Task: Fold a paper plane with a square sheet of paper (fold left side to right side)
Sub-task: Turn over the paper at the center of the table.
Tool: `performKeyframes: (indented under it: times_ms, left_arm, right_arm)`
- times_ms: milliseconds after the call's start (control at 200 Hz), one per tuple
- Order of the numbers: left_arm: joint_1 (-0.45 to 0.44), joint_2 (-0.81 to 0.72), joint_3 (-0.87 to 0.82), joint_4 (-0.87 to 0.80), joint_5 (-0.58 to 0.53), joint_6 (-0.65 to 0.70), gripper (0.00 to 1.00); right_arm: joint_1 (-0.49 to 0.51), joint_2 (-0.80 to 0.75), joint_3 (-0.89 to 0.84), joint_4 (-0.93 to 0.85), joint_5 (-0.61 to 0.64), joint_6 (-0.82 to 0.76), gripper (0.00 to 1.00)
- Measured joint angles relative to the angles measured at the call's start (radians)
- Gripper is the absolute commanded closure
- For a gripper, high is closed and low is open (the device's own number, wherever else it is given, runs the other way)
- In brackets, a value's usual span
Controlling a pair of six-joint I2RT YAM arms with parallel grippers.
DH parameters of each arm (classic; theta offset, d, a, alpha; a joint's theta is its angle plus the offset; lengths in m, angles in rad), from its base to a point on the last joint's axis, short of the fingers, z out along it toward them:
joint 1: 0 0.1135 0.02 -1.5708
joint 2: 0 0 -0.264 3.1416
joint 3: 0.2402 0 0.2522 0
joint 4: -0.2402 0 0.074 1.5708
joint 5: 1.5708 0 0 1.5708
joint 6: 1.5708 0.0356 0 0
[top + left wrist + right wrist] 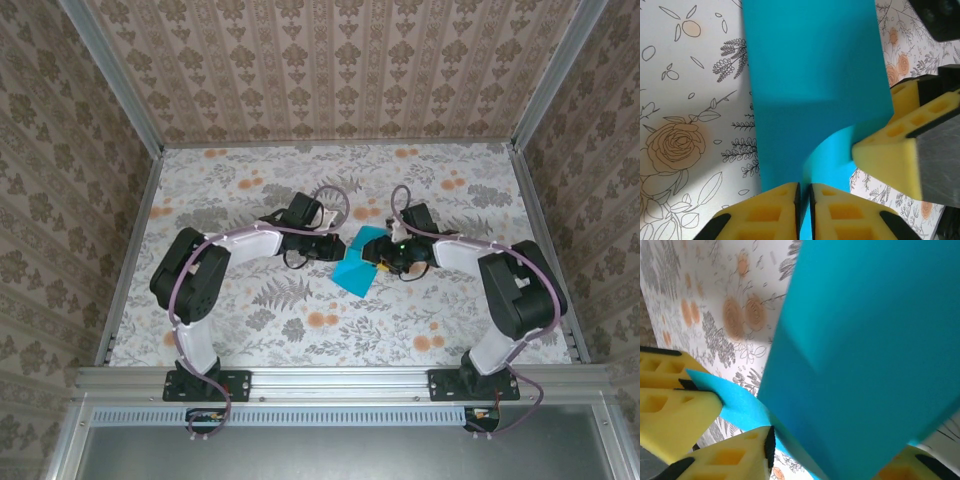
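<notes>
Left fingers (765,212): yellow foam, pressed together on one edge of the square sheet of paper (353,270).
Right fingers (730,457): set either side of another part of the sheet; whether they actually grip it, cannot tell.
Sheet: turquoise, mid-tabletop (250,200) between both arms, bowed over itself in a loose curl, no flat crease visible.
Hazards, as judged: arms drawing apart would likely tear the thin paper; an uneven pinch could skew the edges so the fold lands crooked; a slack hold on the right could let the curl spring open.
Containers: none on the floral tabletop.
</notes>
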Motion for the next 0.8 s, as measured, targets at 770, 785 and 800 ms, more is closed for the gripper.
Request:
performKeyframes:
  times_ms: [770,785,800]
  left_arm:
    - [0.291,-0.591,-0.301,0.435,0.283,-0.355,0.0]
    - [0.29,-0.593,-0.301,0.447,0.29,-0.364,0.0]
    - [0.289,-0.594,-0.301,0.459,0.297,-0.37,0.0]
  right_arm:
    - [-0.073,-0.282,0.133,0.229,-0.319,-0.119,0.98]
    - [-0.07,-0.283,0.142,0.233,-0.33,-0.12,0.98]
    - [-0.068,-0.285,0.15,0.235,-0.336,-0.12,0.97]
